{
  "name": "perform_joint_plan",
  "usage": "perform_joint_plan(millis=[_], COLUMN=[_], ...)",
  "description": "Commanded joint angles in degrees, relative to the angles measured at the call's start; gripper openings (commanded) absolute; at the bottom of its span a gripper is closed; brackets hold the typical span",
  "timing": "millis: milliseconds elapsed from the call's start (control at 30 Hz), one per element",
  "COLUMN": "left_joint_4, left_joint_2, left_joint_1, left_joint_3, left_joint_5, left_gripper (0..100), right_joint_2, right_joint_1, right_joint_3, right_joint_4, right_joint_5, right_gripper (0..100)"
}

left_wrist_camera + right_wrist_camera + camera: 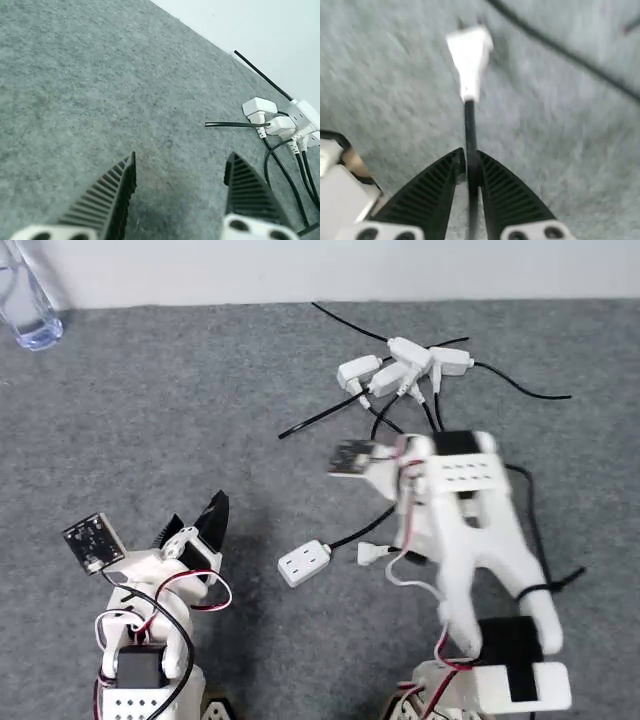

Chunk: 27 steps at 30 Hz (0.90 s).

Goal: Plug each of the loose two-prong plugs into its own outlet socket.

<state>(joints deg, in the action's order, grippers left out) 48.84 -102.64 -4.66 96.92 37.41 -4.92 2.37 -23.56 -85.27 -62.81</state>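
A loose white two-prong plug [470, 52] hangs on its black cord, and my right gripper [471, 172] is shut on that cord just behind the plug. In the high view the same plug [373, 554] sits just right of a small white outlet socket [303, 563] on the grey carpet, prongs toward it. A cluster of white plugs and sockets [400, 370] with black cords lies at the back. My left gripper [195, 522] stands open near the front left with nothing between its black fingers [115, 200], pointing toward the cluster [280, 120].
A clear plastic bottle [28, 310] stands at the back left corner by the white wall. Black cords [330, 415] trail across the carpet around the cluster and under the right arm. Bare carpet [150, 420] stretches left of the cords.
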Motion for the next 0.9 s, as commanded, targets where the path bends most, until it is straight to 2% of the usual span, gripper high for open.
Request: perform_joint_plan(millis=[0,200,300,367,500,567,867], left_joint_4=[-0.2,-0.4,-0.4,-0.4,-0.4,-0.4,-0.4], left_joint_2=[-0.2,-0.2,-0.2,-0.2,-0.2,-0.2,-0.2], left_joint_1=[-0.2,0.4,1.7,1.8,1.7,1.7,1.6], left_joint_3=[-0.4,-0.4,-0.4,-0.4,-0.4,-0.4,-0.4], left_joint_5=[0.5,0.6,0.6,0.6,0.6,0.6,0.6], left_gripper=[27,27,27,27,27,27,27], right_joint_2=[-2.8,-2.3,-2.7,-2.7,-2.8,-2.8,-2.8], right_joint_1=[-9.8,-20.4,-22.2,-22.0,-19.2,-16.8,1.7], right_joint_3=[-2.0,-9.1,-11.6,-12.1,-12.3,-12.4,-12.1], right_joint_4=[3.6,8.7,12.6,13.7,13.5,13.4,5.2], right_joint_5=[-6.9,-17.8,-20.9,-21.9,-21.7,-21.9,-21.7], right_gripper=[0.9,0.9,1.4,5.8,27.3,33.3,30.8])
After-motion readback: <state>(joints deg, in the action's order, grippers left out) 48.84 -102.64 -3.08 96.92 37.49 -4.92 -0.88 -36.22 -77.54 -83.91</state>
